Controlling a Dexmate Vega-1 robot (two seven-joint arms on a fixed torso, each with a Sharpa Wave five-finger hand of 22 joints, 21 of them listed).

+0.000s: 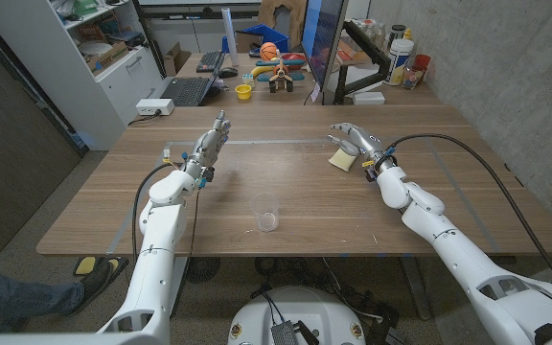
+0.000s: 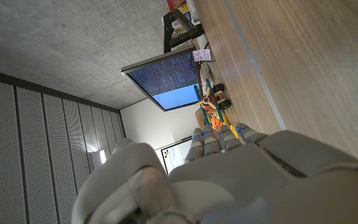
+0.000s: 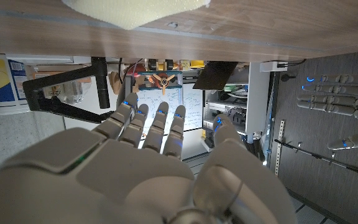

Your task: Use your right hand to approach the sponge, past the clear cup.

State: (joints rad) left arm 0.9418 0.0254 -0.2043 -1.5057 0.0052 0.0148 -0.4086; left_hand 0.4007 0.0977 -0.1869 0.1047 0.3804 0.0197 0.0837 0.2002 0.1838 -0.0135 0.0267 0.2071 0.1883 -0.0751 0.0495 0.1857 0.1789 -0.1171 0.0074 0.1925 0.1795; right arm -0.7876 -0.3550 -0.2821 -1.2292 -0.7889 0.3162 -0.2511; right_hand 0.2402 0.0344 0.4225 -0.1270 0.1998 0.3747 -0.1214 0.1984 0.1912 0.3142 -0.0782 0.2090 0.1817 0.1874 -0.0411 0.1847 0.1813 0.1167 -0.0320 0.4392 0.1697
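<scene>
The clear cup point(image 1: 265, 213) stands upright near the table's front middle. A pale yellow sponge point(image 1: 340, 160) lies on the wood at the far right, well beyond the cup. My right hand point(image 1: 354, 140) hovers right at the sponge's far side, fingers stretched out and holding nothing. In the right wrist view the sponge point(image 3: 140, 12) lies at the top edge of the picture. My left hand point(image 1: 213, 138) stays at the far left of the table, fingers straight and empty, well away from the cup. The left wrist view shows the palm side of this hand point(image 2: 229, 180).
Past the table's far edge stand a monitor point(image 1: 324, 38), a keyboard point(image 1: 187, 90), a small yellow cup point(image 1: 243, 92) and colourful toys point(image 1: 278, 69). Bottles point(image 1: 402, 57) sit at the back right. A white shelf point(image 1: 113, 57) is at the left. A person's shoe point(image 1: 99, 270) shows on the floor.
</scene>
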